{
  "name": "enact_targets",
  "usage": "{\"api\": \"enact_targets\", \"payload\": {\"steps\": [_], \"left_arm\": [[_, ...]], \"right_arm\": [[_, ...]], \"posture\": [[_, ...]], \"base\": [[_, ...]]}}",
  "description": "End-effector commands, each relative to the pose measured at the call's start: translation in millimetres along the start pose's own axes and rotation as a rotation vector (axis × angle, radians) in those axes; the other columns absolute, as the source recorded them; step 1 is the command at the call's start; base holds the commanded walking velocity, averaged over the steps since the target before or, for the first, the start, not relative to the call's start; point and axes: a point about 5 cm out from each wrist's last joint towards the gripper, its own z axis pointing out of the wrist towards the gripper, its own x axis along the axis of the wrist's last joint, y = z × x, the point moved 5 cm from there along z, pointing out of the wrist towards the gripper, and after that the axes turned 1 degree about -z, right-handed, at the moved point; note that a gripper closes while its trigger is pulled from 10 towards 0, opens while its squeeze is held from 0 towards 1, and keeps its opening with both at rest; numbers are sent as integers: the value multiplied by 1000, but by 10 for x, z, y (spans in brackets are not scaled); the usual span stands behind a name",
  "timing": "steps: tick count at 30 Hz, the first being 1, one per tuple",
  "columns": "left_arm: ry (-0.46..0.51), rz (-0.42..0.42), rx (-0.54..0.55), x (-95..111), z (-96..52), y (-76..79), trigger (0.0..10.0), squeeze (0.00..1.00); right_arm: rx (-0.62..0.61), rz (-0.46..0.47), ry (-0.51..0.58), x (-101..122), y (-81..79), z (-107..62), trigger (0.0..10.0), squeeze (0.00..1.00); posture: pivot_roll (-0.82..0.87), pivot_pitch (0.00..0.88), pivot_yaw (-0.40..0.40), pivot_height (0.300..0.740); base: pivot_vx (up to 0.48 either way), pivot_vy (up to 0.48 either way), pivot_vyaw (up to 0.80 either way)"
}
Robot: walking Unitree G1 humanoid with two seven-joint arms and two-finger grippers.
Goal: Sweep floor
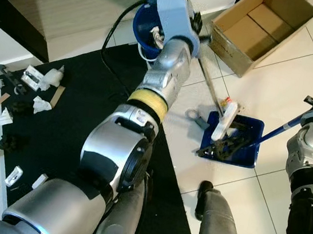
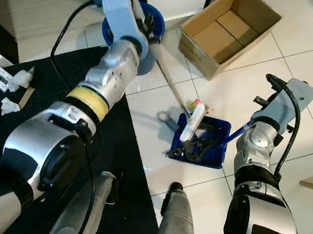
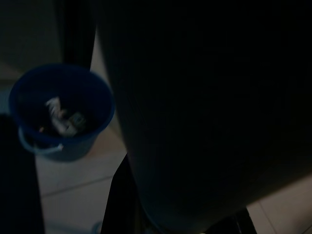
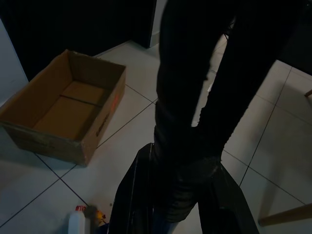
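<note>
Dustpan (image 1: 239, 144), centre-right of the frame on the tiled floor (image 1: 287, 88): already loaded with dark debris. My right tool grips its blue handle (image 1: 284, 129), and my left tool the broom stick (image 1: 210, 83). Outstanding: a ring-shaped item (image 1: 194, 115) beside the pan and scattered scraps (image 1: 38, 93) on the black mat (image 1: 76, 112) at left; roughly half done, I judge.

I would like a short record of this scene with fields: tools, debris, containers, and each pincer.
tools: blue dustpan on the white tiles, its long blue handle running toward the right arm; a broom stick slanting from the left arm down to the pan
debris: dark scraps at the dustpan; metal wrench on the tile beside it
containers: blue bucket with litter inside; open cardboard box, empty
left pincer: near the bucket, holding the broom stick
right pincer: holding the dustpan handle
</note>
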Motion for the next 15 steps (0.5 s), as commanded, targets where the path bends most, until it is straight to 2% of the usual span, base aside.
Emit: {"api": "enact_targets", "payload": {"steps": [1, 3, 4, 5, 6, 7, 9, 10, 11, 12, 13, 15], "left_arm": [[-40, -62, -404, -189, -377, 1672, 10000, 0], [-9, 39, -424, -177, -336, 1542, 10000, 0], [14, 118, -426, -147, -280, 1381, 10000, 0], [14, 118, -426, -147, -280, 1381, 10000, 0], [60, 228, -420, -73, -211, 1148, 10000, 0], [60, 228, -420, -73, -211, 1148, 10000, 0], [116, 295, -396, 18, -170, 983, 10000, 0], [116, 295, -396, 18, -170, 983, 10000, 0], [136, 317, -381, 55, -154, 916, 10000, 0], [150, 344, -352, 82, -130, 814, 10000, 0], [171, 407, -326, 98, -111, 671, 10000, 0], [176, 424, -322, 96, -110, 639, 10000, 0]], "right_arm": [[21, -152, -268, -783, 131, -318, 10000, 0], [21, -150, -265, -774, 127, -313, 10000, 0], [21, -148, -263, -767, 125, -309, 10000, 0], [21, -148, -263, -767, 125, -309, 10000, 0], [21, -146, -261, -759, 124, -304, 10000, 0], [21, -146, -261, -759, 124, -304, 10000, 0], [22, -146, -261, -761, 122, -305, 10000, 0], [22, -146, -261, -761, 122, -305, 10000, 0], [22, -146, -261, -763, 122, -307, 10000, 0], [24, -146, -261, -768, 116, -314, 10000, 0], [27, -146, -263, -780, 100, -327, 10000, 0], [28, -146, -264, -783, 95, -330, 10000, 0]], "posture": [[118, 418, 127, 740], [119, 408, 127, 740], [121, 408, 126, 740], [121, 408, 126, 740], [125, 410, 123, 740], [125, 410, 123, 740], [128, 407, 120, 740], [128, 407, 120, 740], [127, 406, 120, 740], [128, 404, 119, 740], [128, 405, 117, 740], [127, 407, 116, 740]], "base": [[0, 0, 0], [0, 0, 0], [0, 0, 0], [0, 0, 0], [0, 0, 0], [0, 0, 0], [0, 0, 0], [0, 0, 0], [0, 0, 0], [0, 0, 0], [0, 0, 0], [0, 0, 0]]}}
